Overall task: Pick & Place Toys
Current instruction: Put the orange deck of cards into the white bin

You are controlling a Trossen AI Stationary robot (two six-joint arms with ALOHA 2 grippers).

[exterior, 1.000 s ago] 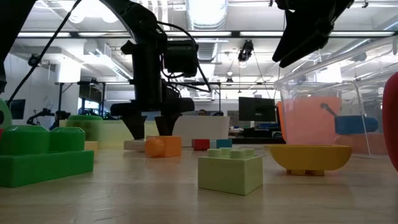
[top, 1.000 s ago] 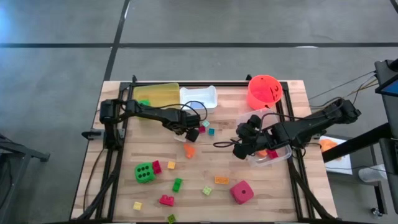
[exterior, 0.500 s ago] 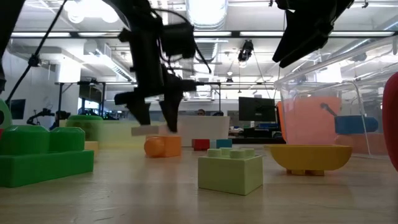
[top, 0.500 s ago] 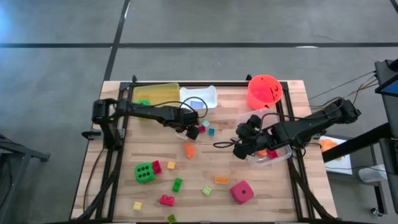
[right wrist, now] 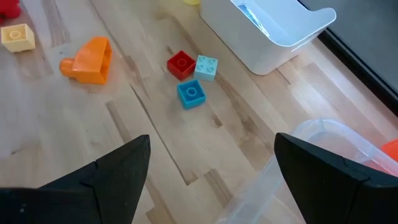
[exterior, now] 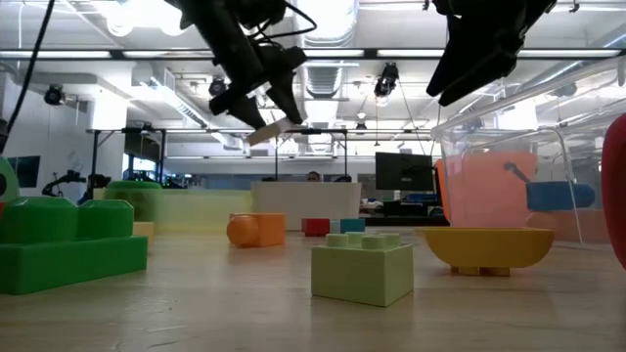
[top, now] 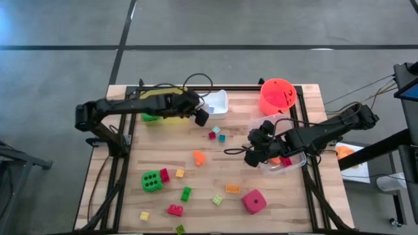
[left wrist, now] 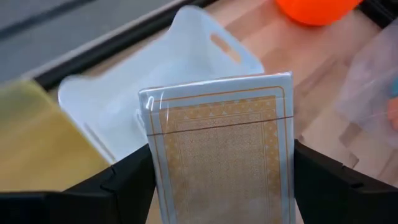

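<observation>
Yellow plastic marks the far-left tray (top: 163,98), and just beside it sits the white tray (top: 219,99); the left gripper (top: 200,115) hangs over the seam between them, raised clear of the wood, its fingers clamped on the edges of a pack of cards. Gripping the pack by its edges keeps it flat and lets it drop cleanly, and the height keeps it clear of the tray walls; the white tray looks like its likely destination, though that is only a guess. Below the gripper, bricks lie loose on the table (top: 130,196): a red one (right wrist: 181,64) touching a pale blue one (right wrist: 207,67), a blue one (right wrist: 191,94) near them, and an orange piece (top: 198,156) a little nearer the front. Farther forward are a green die (top: 152,181) and a pink die (top: 254,201), well apart, none of them sorted yet. On the right, the right gripper (top: 256,150) waits with fingers spread and empty at the edge of the clear tray (top: 295,164), which already holds a few pieces, probably parked near its own drop point. An orange bucket (top: 277,95) stands at the far right corner.
</observation>
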